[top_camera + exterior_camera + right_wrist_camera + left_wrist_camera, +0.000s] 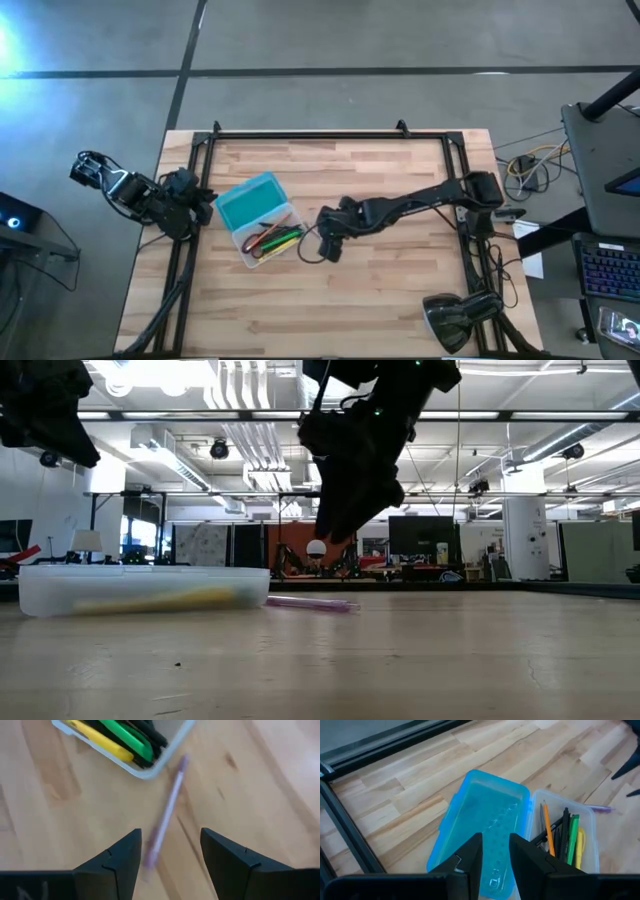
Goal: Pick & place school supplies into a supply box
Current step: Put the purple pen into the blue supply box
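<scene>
High view: small rectangular plastic supply box (pixel 258 222) lying open toward the left of the wooden table (pixel 400 290), turquoise bumpy lid (pixel 247 201) folded flat on the far side of its translucent whitish tray (pixel 270 240). Inside the tray: green marker (pixel 572 837), yellow stick (pixel 580 850), orange pencil (pixel 547 827) and dark pens (pixel 561 836) lying side by side; red scissor handle (pixel 258 237) also showing there. Just beside the tray, on the bare wood, thin lilac pen (pixel 162 827) lying flat, one end close to the tray's corner. Above that pen, right gripper (pixel 170 852) released, fingers spread wide with the pen between them in the wrist view, off the tabletop in the low view. Beyond the lid, near the table's left edge, left gripper (pixel 495 855) hanging with fingers slightly parted, holding nothing.
</scene>
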